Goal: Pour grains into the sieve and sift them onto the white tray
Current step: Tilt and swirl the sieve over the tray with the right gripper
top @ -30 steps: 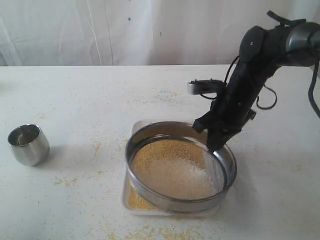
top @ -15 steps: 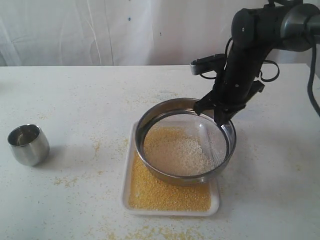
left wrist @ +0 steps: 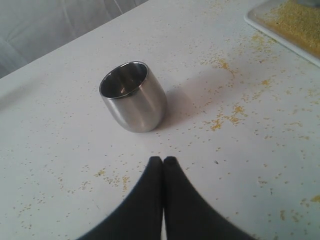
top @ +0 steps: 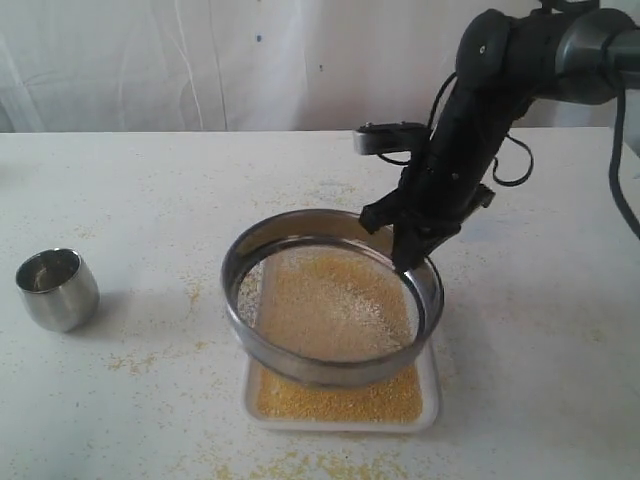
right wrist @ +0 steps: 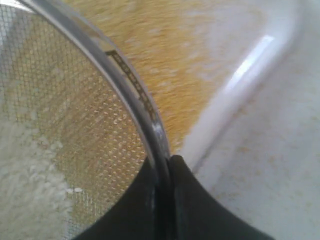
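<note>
Centrally on one table (top: 150, 190), one sieve (top: 300, 366) is held over one tray (top: 345, 424) and overhangs it on the left. The right gripper (top: 405, 262) is clamped on the sieve's far-right rim. Loose grains (top: 325, 300) lie in the mesh and on the tray. One cup (top: 57, 288) stands well to the left. Only the left wrist view shows the left gripper (left wrist: 163, 162), fingers pressed together, empty, near the cup. Only the right wrist view shows the rim between the jaws.

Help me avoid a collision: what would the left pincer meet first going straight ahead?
Probably the steel cup, upright just ahead of the shut left pincer, though slightly off its line; depth is unclear, so it might touch the table first.
</note>
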{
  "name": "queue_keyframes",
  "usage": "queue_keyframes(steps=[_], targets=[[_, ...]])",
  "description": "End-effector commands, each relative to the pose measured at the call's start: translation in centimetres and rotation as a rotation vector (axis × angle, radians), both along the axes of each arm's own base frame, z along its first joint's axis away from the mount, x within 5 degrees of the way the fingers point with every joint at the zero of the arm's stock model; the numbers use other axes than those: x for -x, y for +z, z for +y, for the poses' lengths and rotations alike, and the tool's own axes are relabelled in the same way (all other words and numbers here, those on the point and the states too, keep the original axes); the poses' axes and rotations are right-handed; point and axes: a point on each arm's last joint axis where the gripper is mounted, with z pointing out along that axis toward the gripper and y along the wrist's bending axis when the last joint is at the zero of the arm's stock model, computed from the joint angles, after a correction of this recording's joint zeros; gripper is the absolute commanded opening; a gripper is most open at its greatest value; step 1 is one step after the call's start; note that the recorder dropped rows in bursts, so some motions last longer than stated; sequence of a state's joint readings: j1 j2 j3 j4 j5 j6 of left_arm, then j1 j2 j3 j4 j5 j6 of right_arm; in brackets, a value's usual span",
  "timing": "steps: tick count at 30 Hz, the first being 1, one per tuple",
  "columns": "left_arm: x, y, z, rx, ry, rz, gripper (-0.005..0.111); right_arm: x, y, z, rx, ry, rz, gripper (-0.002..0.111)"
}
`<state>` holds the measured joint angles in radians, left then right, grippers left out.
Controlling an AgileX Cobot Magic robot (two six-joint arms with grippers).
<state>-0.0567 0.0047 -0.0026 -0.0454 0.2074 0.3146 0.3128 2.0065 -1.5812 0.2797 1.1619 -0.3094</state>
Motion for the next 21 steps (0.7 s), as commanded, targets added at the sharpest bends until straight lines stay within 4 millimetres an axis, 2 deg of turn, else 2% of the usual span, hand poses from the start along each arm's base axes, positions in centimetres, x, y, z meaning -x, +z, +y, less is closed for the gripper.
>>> queue_keyframes(steps=[1,2,3,4,6,7,9,10,11,12,13,14,15,16,17,18,20,21], targets=[[0.0,-0.1,0.0,0.007,-0.005,0.001,0.001,0.4,0.9,-0.1,-0.104,0.071,0.037,0.0],[0.0,-0.1,0.0,0.007,-0.005,0.001,0.001,0.5,0.9,0.3,-0.15,0.174,0.007,0.0],[0.0,-0.1,0.0,0.007,-0.005,0.001,0.001,0.4,0.8,0.0,-0.116,0.201,-0.004,0.0],[0.0,-0.1,0.0,0.007,-0.005,0.001,0.001,-0.1,0.6,-0.9,-0.041,0.132,-0.033,0.0],[0.0,-0.1,0.0,0.007,-0.005,0.001,0.001,-1.4,0.3,-2.6,0.134,-0.21,-0.088,0.0],[0.0,-0.1,0.0,0.007,-0.005,0.001,0.001,-1.1,0.3,-2.4,0.117,-0.249,-0.055,0.0],[0.0,-0.1,0.0,0.007,-0.005,0.001,0.001,0.5,0.6,-0.1,-0.061,0.14,0.015,0.0],[0.0,-0.1,0.0,0.007,-0.005,0.001,0.001,0.6,0.7,0.3,-0.106,0.244,-0.012,0.0],[0.0,-0.1,0.0,0.007,-0.005,0.001,0.001,0.5,0.6,-0.1,-0.069,0.223,-0.016,0.0],[0.0,-0.1,0.0,0.007,-0.005,0.001,0.001,-0.6,0.3,-0.9,0.026,0.059,-0.083,0.0],[0.0,-0.1,0.0,0.007,-0.005,0.001,0.001,-1.4,0.4,-1.8,0.091,-0.181,-0.112,0.0],[0.0,-0.1,0.0,0.007,-0.005,0.001,0.001,-1.4,0.4,-1.9,0.096,-0.266,-0.095,0.0],[0.0,-0.1,0.0,0.007,-0.005,0.001,0.001,-0.6,0.4,-0.8,0.037,-0.114,-0.055,0.0],[0.0,-0.1,0.0,0.007,-0.005,0.001,0.001,0.3,0.6,0.2,-0.053,0.129,-0.02,0.0],[0.0,-0.1,0.0,0.007,-0.005,0.0,0.001,0.8,0.6,0.6,-0.095,0.261,-0.013,0.0],[0.0,-0.1,0.0,0.007,-0.005,0.0,0.001,0.6,0.5,0.5,-0.071,0.246,-0.022,0.0],[0.0,-0.1,0.0,0.007,-0.005,0.0,0.001,-1.2,0.3,-1.0,0.063,-0.17,-0.102,0.0],[0.0,-0.1,0.0,0.007,-0.005,0.0,0.001,-1.1,0.3,-1.1,0.074,-0.245,-0.079,0.0]])
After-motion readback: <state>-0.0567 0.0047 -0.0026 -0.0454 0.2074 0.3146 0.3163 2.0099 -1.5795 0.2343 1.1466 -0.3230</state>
